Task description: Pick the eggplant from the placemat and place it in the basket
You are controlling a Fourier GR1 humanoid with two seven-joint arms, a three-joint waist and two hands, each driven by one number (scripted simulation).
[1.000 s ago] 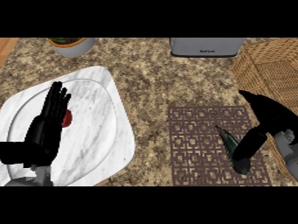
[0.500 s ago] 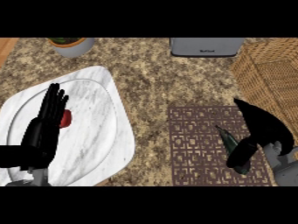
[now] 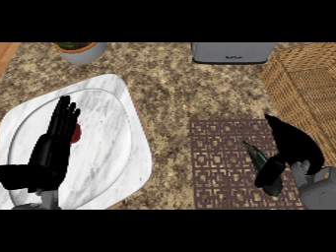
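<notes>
On the bench's left, left hand [image 3: 52,147] lies open, fingers straight, over one marble plate [image 3: 116,133]. One brown placemat [image 3: 221,147] sits mid-right. One eggplant [image 3: 261,165], dark, slim, green-stemmed, lies at its right edge. Right hand [image 3: 294,147] is open beside the eggplant. One wicker basket [image 3: 312,93] stands far right.

Worktop [image 3: 170,93] was speckled brown stone. On it: white marble board [image 3: 130,162] at left, brown patterned placemat [image 3: 225,162] right of centre, wicker basket [image 3: 312,98] at right edge, grey appliance [image 3: 234,51] at the far edge, potted plant [image 3: 80,50] far left.
</notes>
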